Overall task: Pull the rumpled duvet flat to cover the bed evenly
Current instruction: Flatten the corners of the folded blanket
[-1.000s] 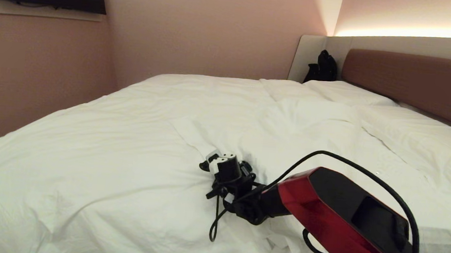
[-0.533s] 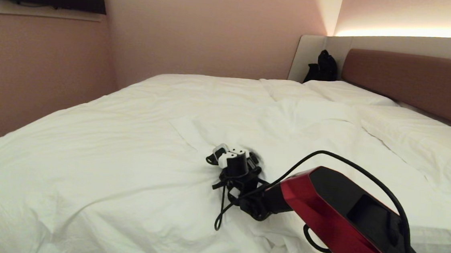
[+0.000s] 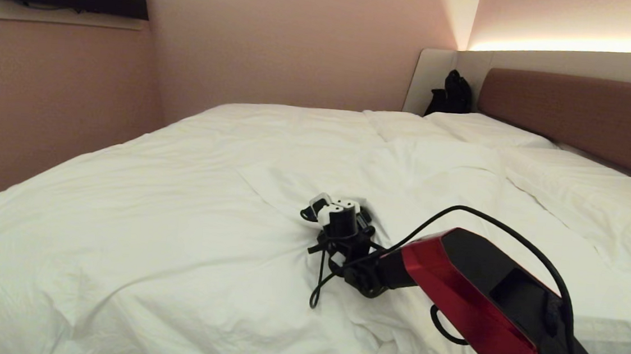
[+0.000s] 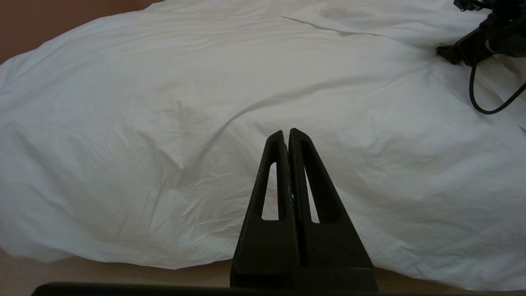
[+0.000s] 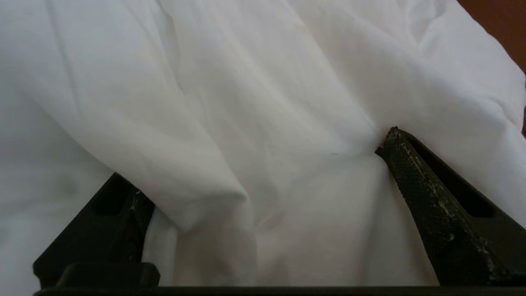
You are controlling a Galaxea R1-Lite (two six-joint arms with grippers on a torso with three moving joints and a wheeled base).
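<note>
One white duvet (image 3: 189,201) lies spread over the bed (image 3: 579,116), beside two pillows (image 3: 584,192). The right hand (image 3: 340,215) presses into it, jaws wide, gripping nothing. The left hand (image 4: 287,135) hovers closed, empty.

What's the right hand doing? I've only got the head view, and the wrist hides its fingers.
Observer: The right hand is open wide, with a raised fold of the duvet lying between its fingers.
Operator: Any contact?
Observer: One fingertip dents the cloth. The other is half hidden under the fold. Nothing is pinched.
Operator: And the left hand? It's not in my view.
Observer: The left hand is shut and empty, facing the duvet's near side.
</note>
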